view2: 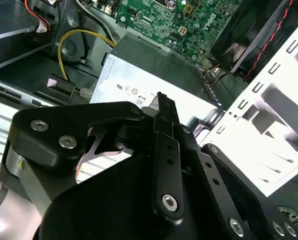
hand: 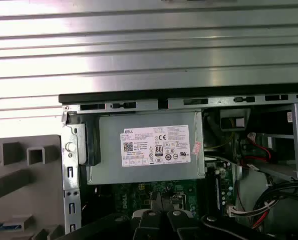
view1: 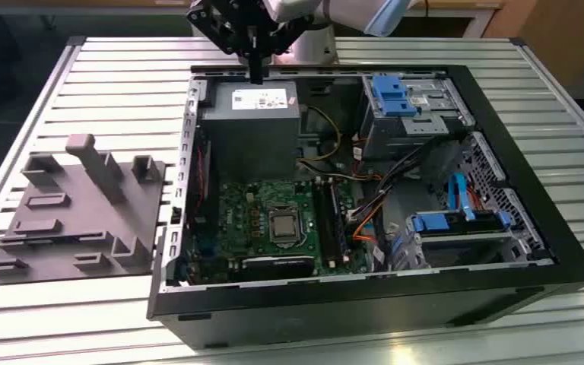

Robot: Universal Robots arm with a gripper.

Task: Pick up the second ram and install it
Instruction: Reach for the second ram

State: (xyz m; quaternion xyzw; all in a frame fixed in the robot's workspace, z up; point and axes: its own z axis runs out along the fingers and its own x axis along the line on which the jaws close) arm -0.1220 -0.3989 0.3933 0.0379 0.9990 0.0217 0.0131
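Hand [view1: 258, 73], black, angular, over boxy grey metal power supply [view1: 249, 125]

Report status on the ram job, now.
Gripper over the power supply. Possible second ram, bluish, in the grey tray. Orange cables beside the motherboard's slots.

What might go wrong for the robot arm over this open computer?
The gripper hangs right above the case's back rim and the grey power supply; dropping straight down, it might bump them. Orange cables lie close beside the black memory slots on the green board, so they could snag anything reaching in there.
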